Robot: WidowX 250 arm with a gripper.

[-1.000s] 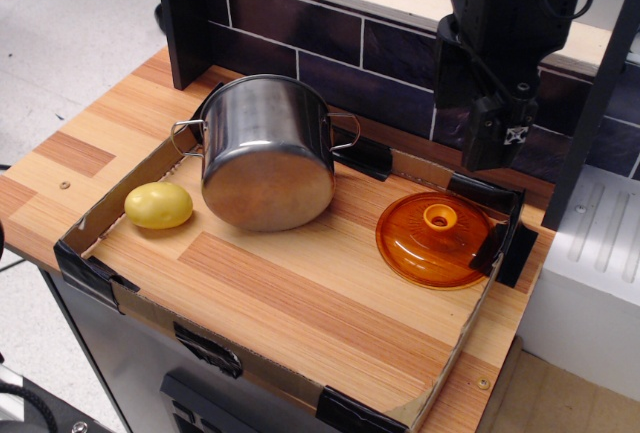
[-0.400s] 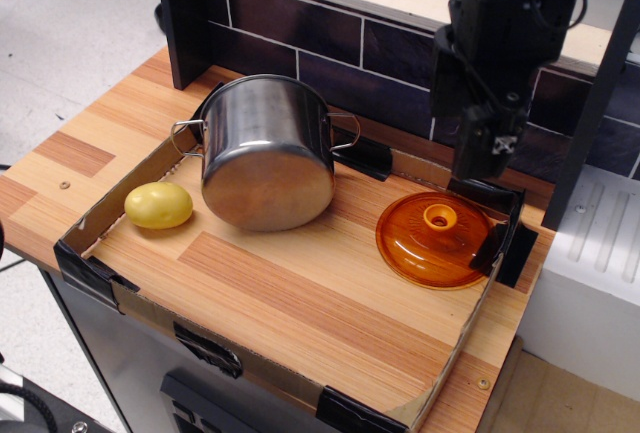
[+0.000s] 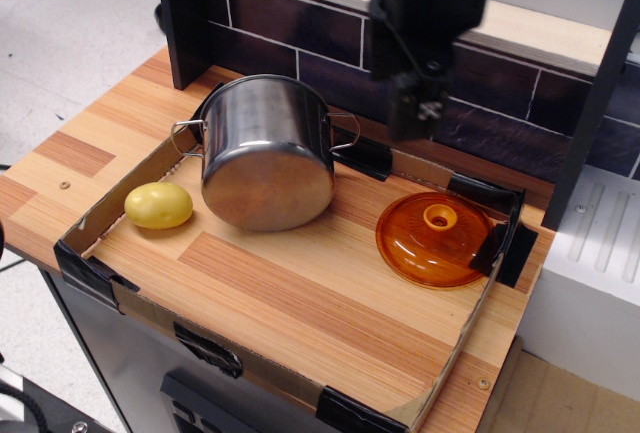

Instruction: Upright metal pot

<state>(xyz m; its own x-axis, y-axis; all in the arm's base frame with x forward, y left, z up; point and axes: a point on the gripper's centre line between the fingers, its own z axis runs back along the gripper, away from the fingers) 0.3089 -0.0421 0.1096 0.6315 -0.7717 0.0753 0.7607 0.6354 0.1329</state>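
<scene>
1. Only one view here, looking down at the wooden table (image 3: 300, 293), fenced by a low cardboard rim (image 3: 105, 208) taped at the corners.
2. The metal pot (image 3: 265, 153) lies tipped on its side at back left, its shiny base facing the camera and its wire loop handles sticking out either way.
3. A yellow potato (image 3: 158, 205) sits just beside the pot, on its left.
4. An orange lid (image 3: 433, 238) rests flat, knob up, well apart from the pot on the right.
5. The gripper (image 3: 418, 113) hangs above the back rim, between pot and lid, touching nothing.
6. Its fingers read as one dark block; I cannot tell whether they are spread or pressed together.
</scene>
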